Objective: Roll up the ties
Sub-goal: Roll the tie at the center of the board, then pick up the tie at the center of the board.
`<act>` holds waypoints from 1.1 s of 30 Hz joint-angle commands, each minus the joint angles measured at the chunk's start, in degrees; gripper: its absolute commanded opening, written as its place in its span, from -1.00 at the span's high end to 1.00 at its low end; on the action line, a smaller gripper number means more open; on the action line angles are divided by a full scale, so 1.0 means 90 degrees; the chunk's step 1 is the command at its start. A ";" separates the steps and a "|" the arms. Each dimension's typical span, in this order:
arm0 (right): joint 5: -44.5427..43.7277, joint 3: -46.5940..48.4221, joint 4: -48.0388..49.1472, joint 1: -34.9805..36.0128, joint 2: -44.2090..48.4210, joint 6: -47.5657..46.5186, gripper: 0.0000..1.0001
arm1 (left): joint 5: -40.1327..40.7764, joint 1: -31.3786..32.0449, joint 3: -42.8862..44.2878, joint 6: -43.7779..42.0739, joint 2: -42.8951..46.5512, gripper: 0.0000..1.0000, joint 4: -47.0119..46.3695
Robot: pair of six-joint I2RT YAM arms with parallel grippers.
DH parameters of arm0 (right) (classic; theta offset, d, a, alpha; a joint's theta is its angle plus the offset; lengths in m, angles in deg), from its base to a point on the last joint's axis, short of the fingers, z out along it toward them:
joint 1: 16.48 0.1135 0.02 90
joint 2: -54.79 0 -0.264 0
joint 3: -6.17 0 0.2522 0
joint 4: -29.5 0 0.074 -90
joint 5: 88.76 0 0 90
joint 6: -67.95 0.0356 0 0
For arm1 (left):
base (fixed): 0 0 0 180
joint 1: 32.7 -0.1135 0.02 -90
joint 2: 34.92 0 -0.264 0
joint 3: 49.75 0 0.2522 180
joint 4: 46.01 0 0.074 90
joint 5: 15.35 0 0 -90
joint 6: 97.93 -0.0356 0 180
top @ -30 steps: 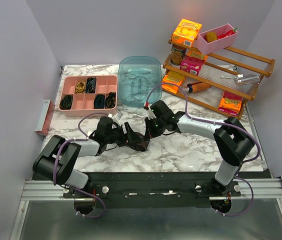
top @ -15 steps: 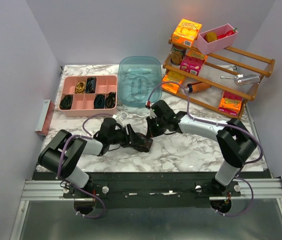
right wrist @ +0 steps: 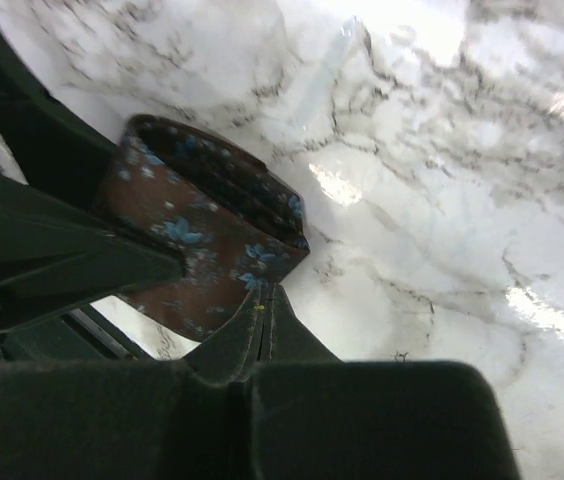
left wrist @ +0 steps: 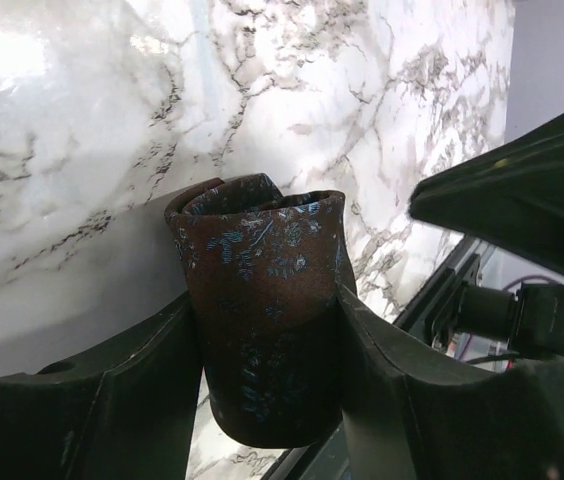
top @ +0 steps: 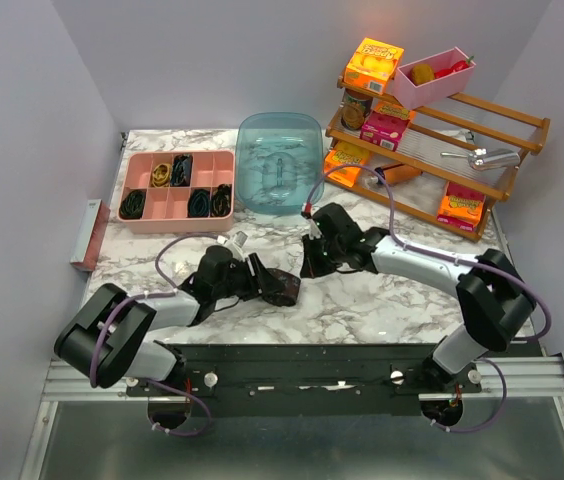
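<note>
A dark brown tie (left wrist: 260, 290) with small blue flowers is rolled into a short coil. My left gripper (left wrist: 267, 385) is partly open around it, one finger against each side. The top view has the coil (top: 283, 287) near the table's front middle, at the tip of the left gripper (top: 265, 282). My right gripper (right wrist: 262, 292) is shut on nothing, its tips just short of the coil (right wrist: 202, 235). From above, the right gripper (top: 309, 268) sits just right of the coil. More rolled ties (top: 199, 203) lie in the pink tray.
A pink compartment tray (top: 172, 226) stands at the back left. A blue translucent tub (top: 279, 160) sits behind the grippers. At the back right a wooden rack (top: 507, 185) carries boxes, a can and a pink bin.
My left jaws have narrowed onto the coil. The left arm has swung and the coil has shifted slightly. The right gripper has drawn back a little to the right, still shut.
</note>
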 commanded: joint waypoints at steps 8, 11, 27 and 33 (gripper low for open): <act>0.0986 -0.0034 -0.0072 0.0115 -0.0823 0.0272 0.99 | 0.1403 0.0297 -0.0991 0.1165 0.0285 -0.24 -0.0897; 0.1103 0.0123 -0.0033 0.0203 -0.1077 0.0321 0.99 | 0.1501 0.0405 -0.1060 0.1273 0.0255 -0.29 -0.1025; 0.0899 0.0523 0.0064 0.0291 -0.1663 0.0126 0.99 | 0.0926 0.0727 -0.0855 0.1117 -0.0271 -0.46 -0.1590; 0.0791 0.0572 0.0006 0.0291 -0.1702 -0.0226 0.99 | 0.0505 0.0795 -0.0836 0.1380 -0.1257 -0.28 -0.3083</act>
